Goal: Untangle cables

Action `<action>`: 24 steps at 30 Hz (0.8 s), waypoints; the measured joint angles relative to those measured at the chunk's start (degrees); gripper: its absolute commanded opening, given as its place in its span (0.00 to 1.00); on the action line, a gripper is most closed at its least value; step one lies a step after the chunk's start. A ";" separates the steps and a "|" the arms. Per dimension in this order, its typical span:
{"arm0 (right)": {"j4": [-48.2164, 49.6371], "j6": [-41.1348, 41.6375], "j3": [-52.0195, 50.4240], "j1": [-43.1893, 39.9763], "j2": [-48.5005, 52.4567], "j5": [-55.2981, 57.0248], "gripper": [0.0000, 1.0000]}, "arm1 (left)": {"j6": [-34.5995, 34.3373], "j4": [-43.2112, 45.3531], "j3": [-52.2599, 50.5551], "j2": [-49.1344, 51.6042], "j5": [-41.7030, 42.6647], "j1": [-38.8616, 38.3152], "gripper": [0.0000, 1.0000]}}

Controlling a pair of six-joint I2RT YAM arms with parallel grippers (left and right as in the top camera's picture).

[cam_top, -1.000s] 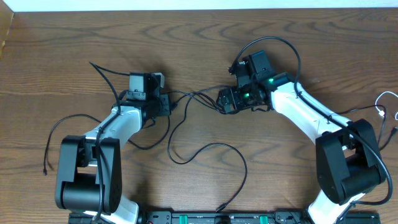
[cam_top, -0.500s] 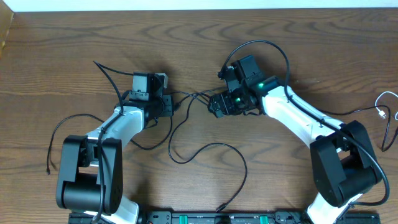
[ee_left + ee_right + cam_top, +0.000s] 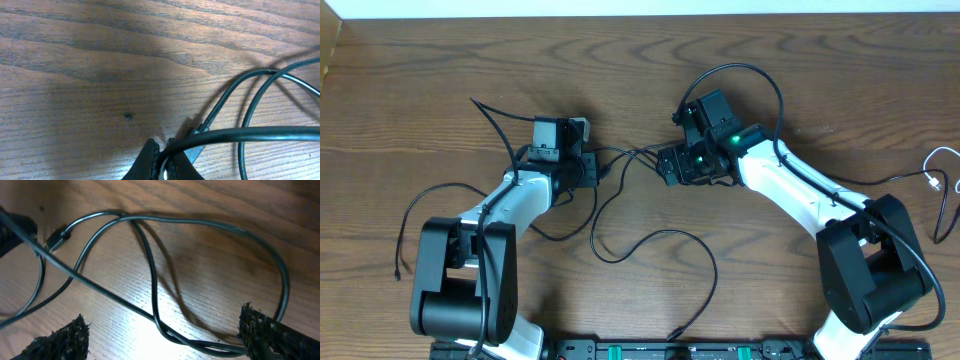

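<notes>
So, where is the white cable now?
In the overhead view, the white cable lies at the far right edge, outside the right arm, right beside a black cable.

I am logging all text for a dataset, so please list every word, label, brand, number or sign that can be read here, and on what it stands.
No text can be read in any view.
The black cables and the wooden table: no lettering shows.
The green light on the right arm: a lamp, not a sign.
The black strip at the table's near edge: green marks, too small to read.
</notes>
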 measured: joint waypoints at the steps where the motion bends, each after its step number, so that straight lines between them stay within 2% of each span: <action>1: 0.00 0.66 0.00 0.00 0.00 0.22 0.92 | 0.00 -0.02 0.00 0.00 0.00 0.00 0.07; 24: 0.44 3.50 0.00 1.84 4.26 1.40 0.91 | 0.00 -0.04 0.00 0.00 0.00 0.00 0.07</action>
